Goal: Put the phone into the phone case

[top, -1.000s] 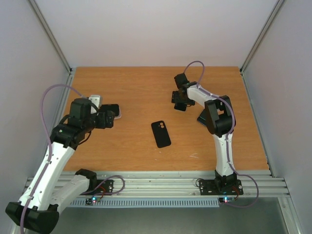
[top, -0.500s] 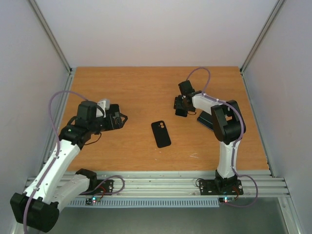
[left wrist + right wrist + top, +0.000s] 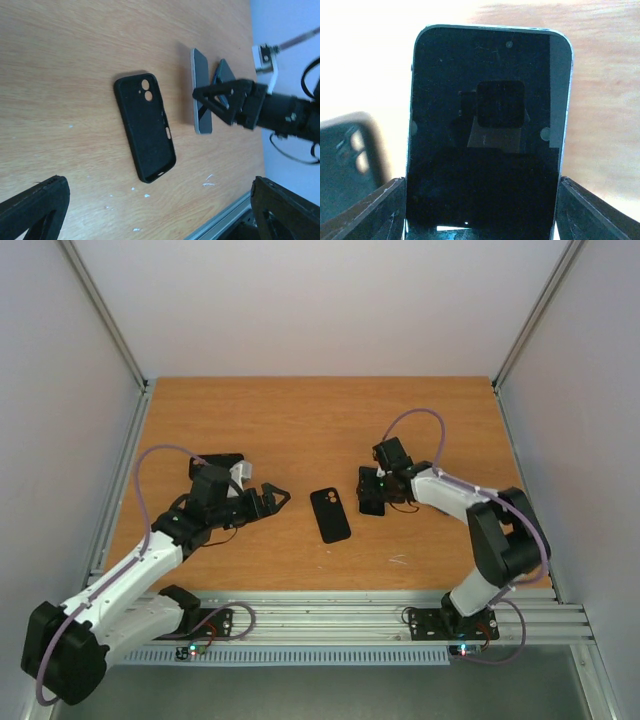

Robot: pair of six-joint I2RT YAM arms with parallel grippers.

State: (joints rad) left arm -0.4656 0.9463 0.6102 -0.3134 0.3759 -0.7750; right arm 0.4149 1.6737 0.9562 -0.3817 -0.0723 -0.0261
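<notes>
The black phone case (image 3: pixel 330 515) lies flat on the wooden table, hollow side up, with its camera cutout at the far end (image 3: pixel 145 127). Just to its right my right gripper (image 3: pixel 372 492) is shut on the phone (image 3: pixel 487 125), a dark-screened handset with a silver rim. The fingers clamp its two long sides. In the left wrist view the phone (image 3: pixel 201 95) is held tilted beside the case; I cannot tell whether it touches the table. My left gripper (image 3: pixel 275 498) hangs open left of the case, with nothing between its fingers (image 3: pixel 35 210).
A dark flat object (image 3: pixel 222 75) lies to the right of the held phone. Small white marks (image 3: pixel 207 181) dot the table near the front. The aluminium rail (image 3: pixel 320 615) runs along the near edge, and walls close in the left, right and back.
My right gripper has carried the phone nearer, to just right of the case. My left gripper has swung right toward the case and stayed open.
</notes>
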